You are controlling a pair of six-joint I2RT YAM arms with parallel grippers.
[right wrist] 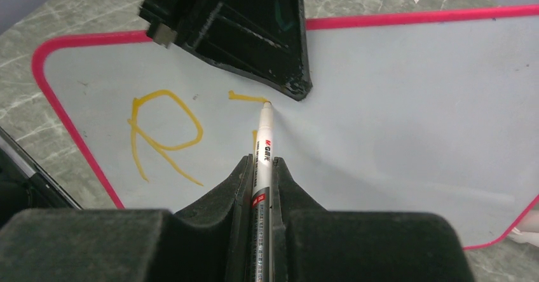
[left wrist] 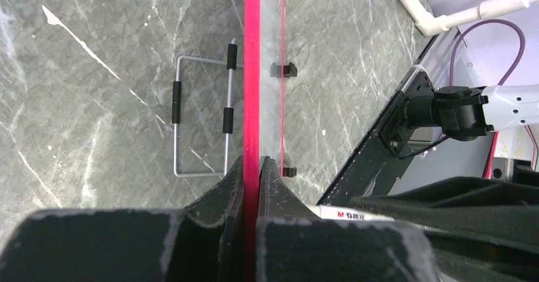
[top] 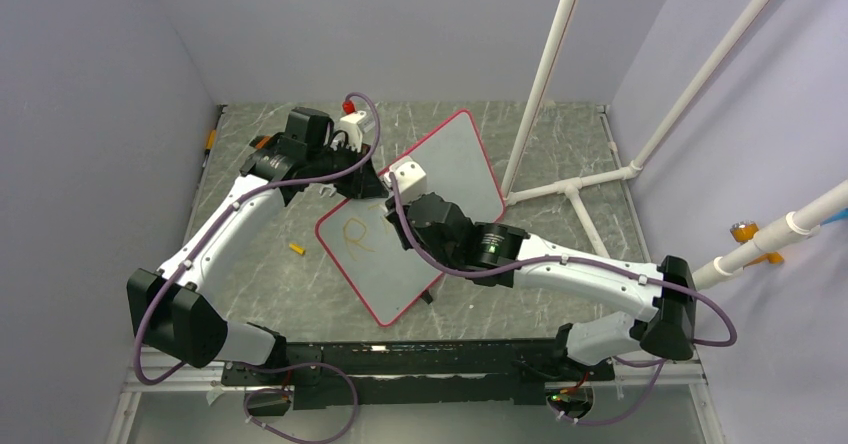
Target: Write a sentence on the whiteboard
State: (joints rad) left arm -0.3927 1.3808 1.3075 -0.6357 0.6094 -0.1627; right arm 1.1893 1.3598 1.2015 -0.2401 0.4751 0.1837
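Right end effector point(right wrist: 262, 164) pinched on marker point(right wrist: 265, 126), tip touching whiteboard point(right wrist: 407, 104) at middle of table point(top: 280, 284), just beside the sentence point(right wrist: 162, 133), only an orange "R" and a short stroke so far. Left end effector point(left wrist: 253, 167) clamps board's red rim. Risk: hard tip pressure could shift board in that pinch, so strokes wobble.

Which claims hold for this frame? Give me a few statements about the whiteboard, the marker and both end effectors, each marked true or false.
The right end effector grips a marker whose tip touches the whiteboard. True.
The left end effector hangs open, clear of the whiteboard. False: it is shut on the red rim.
The sentence is finished. False: only an R and a short stroke show.
A small yellow piece lies on the table left of the whiteboard. True.
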